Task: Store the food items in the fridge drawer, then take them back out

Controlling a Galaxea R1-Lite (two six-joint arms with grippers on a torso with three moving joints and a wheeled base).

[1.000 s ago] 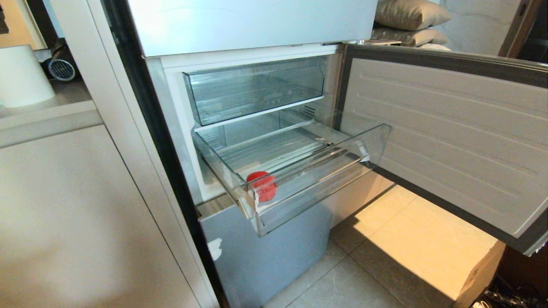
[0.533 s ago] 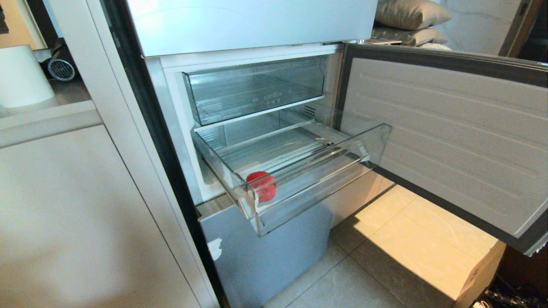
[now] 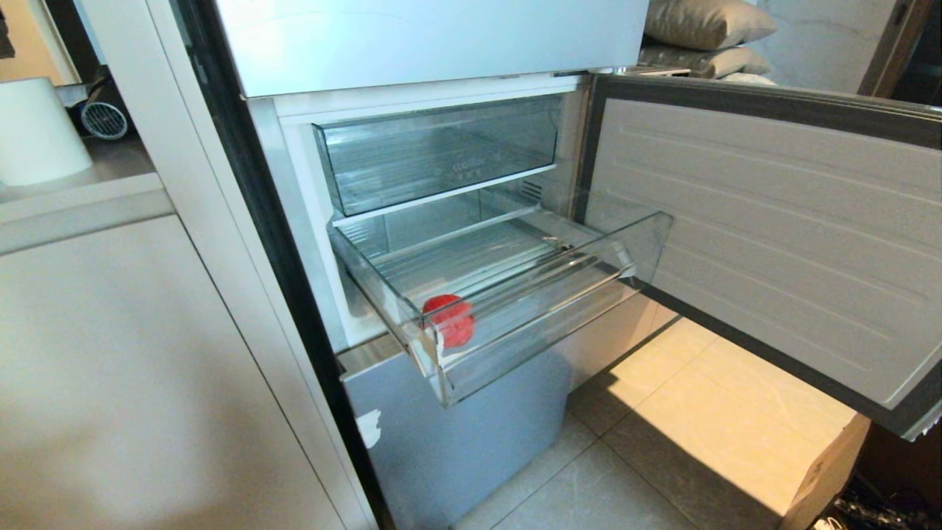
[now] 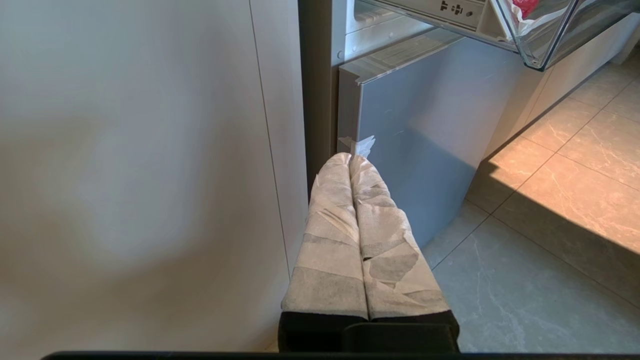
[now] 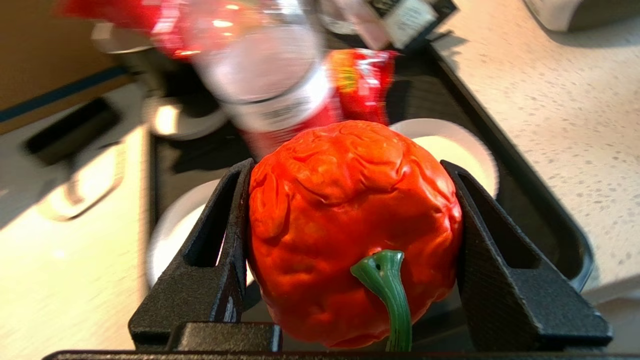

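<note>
the right end effector (image 5: pixel 350 235) grips a wrinkled red pepper (image 5: pixel 350 220) across its belly, over a black tray (image 5: pixel 525 165) on the speckled worktop (image 5: pixel 575 100); its green stem (image 5: pixel 387 290) points back toward the wrist. it looks light, hollow and a bit slick, so hold the widest part gently. 1 red food item (image 3: pixel 449 318) sits at the fridge drawer (image 3: pixel 544 324)'s 7 o'clock corner. the left end effector (image 4: pixel 352 162) hangs pinched together beside the fridge.
</note>
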